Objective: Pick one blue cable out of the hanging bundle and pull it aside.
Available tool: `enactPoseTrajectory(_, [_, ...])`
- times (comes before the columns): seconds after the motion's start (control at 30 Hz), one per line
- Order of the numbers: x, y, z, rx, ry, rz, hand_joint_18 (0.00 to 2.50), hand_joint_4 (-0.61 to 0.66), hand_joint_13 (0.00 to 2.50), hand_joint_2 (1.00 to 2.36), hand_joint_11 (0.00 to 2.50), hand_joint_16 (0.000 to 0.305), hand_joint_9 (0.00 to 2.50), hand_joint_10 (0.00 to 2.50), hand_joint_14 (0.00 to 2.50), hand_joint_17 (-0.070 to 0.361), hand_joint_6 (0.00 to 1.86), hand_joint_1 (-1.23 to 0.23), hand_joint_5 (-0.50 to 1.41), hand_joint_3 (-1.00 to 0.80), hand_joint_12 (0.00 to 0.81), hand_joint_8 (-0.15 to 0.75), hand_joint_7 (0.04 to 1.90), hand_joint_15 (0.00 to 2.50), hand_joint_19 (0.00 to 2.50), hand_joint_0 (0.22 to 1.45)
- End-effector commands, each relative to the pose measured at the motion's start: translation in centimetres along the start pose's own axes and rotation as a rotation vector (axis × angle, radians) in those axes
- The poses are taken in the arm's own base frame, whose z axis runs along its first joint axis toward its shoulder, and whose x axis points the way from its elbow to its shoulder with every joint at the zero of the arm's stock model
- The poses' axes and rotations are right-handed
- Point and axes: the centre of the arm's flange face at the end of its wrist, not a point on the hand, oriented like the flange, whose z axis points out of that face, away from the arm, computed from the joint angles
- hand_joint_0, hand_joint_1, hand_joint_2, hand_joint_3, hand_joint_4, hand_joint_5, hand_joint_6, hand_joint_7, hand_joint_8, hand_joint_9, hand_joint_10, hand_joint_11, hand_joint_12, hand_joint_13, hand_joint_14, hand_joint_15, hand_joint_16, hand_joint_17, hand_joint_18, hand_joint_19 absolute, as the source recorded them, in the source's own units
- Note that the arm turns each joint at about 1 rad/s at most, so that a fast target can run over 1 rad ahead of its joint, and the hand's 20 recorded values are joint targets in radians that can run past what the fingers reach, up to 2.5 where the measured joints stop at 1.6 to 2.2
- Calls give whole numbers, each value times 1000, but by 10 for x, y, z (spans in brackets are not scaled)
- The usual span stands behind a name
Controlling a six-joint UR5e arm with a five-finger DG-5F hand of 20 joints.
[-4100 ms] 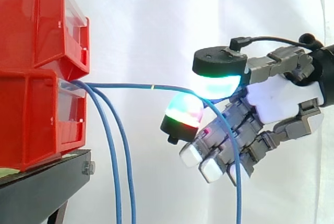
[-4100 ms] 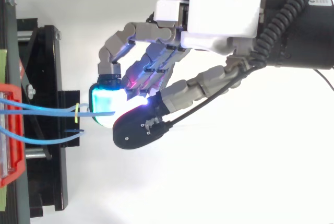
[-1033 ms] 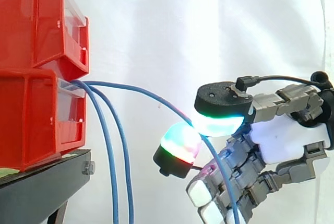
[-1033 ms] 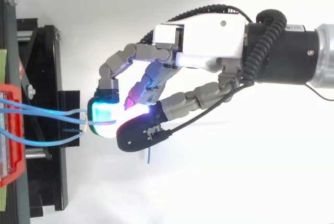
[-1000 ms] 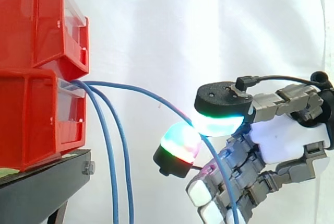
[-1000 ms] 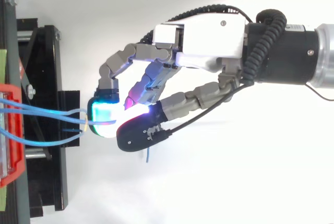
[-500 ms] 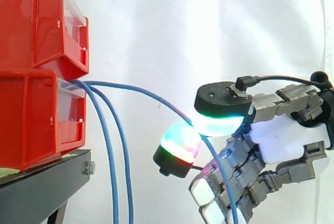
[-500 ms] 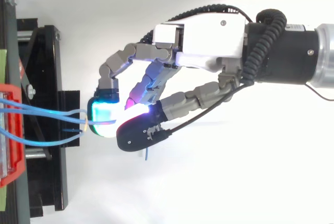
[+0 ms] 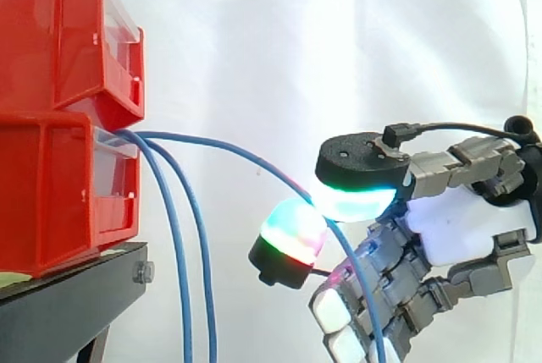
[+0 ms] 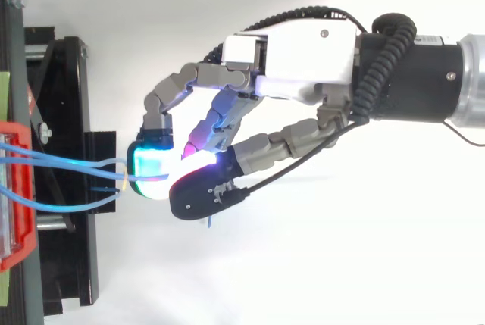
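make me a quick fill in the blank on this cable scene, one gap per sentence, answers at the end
1. The hand pinches one ___ cable between two glowing pads.
2. That cable comes out from between the stacked ___ bins.
3. Nearer the bins, ___ other cables hang down, apart from the hand.
4. The bins rest on a ___ stand.

Missing words: blue; red; two; black
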Motion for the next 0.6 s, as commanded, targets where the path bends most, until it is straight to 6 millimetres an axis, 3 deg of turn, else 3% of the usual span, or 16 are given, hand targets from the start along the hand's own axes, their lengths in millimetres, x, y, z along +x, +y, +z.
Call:
enactPoseTrajectory(0.0, [-1,0,0,0,-1,0,812,-154,905,1430,224,64,1010,7,16,144,852,-815,-10,-76,344,268,1100,417,415,467])
enactPoseTrajectory(0.57, [1,0,0,0,1,0,816,-153,912,1397,240,63,1024,7,16,142,852,-824,-11,-73,339,269,1085,423,415,476])
